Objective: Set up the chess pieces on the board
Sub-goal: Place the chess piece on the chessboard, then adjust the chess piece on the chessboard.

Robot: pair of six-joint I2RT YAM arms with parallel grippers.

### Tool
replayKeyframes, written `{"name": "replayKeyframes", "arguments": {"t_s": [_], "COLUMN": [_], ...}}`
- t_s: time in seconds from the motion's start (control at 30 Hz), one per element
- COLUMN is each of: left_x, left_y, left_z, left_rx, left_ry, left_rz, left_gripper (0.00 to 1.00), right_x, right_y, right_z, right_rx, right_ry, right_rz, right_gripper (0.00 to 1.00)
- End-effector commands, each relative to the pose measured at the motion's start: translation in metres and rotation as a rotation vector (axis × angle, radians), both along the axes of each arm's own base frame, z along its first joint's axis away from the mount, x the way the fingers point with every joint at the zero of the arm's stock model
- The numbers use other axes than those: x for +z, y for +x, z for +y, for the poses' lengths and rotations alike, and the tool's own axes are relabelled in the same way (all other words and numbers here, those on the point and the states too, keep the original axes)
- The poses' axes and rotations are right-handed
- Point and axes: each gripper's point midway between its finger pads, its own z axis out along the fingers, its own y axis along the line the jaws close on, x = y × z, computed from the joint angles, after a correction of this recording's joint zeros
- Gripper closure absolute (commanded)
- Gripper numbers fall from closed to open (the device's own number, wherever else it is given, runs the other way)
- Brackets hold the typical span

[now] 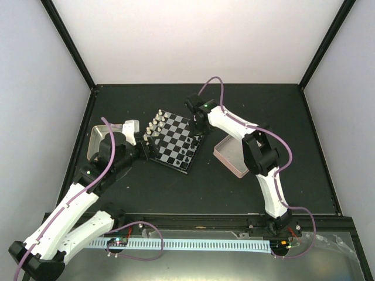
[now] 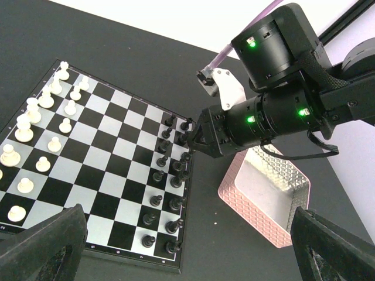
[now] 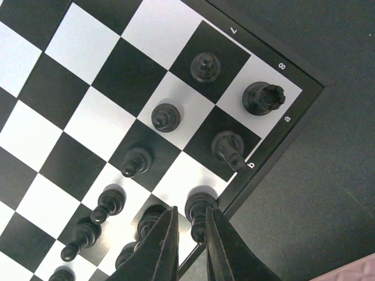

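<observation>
- Board [image 1: 174,140]: small and square, with black and silvery-white checks and a thin dark rim. It lies flat, turned at an angle.
- Black pieces [image 2: 156,200]: tiny and glossy, standing upright in two rows along one edge. The rook [image 3: 262,96] is on the corner square, the knight [image 3: 228,149] next to it, and the pawns [image 3: 166,116] one row inward.
- Cream-white pieces [image 2: 24,130]: upright in two rows along the opposite edge.

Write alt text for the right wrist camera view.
The right gripper straddles a black piece on the back row near the corner of the board; grip unclear. A rook, a knight and pawns stand nearby.
</observation>
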Motion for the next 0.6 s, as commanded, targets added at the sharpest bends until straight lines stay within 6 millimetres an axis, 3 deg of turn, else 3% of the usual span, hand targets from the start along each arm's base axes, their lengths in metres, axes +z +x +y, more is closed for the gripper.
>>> {"name": "replayKeyframes", "arguments": {"t_s": [0.0,0.3,0.57], "left_x": [0.01,0.008,0.008], "left_y": [0.0,0.001,0.002], "left_z": [0.002,0.001,0.0], "left_rx": [0.001,-0.001,-0.005], "left_ry": [0.007,0.008,0.008], "left_rz": [-0.016,-0.011,-0.009], "left_gripper": [0.03,0.03,0.03], "right_x": [-0.004,-0.007,-0.011], "right_y": [0.005,-0.004,-0.006], "right_z": [-0.002,-0.01,-0.006], "right_rx": [-0.008,-0.008,-0.014], "right_ry": [-0.028,-0.051,-0.036], "right_rz": [-0.001,0.017,0.032], "right_gripper": [0.85,0.75,0.93]}}
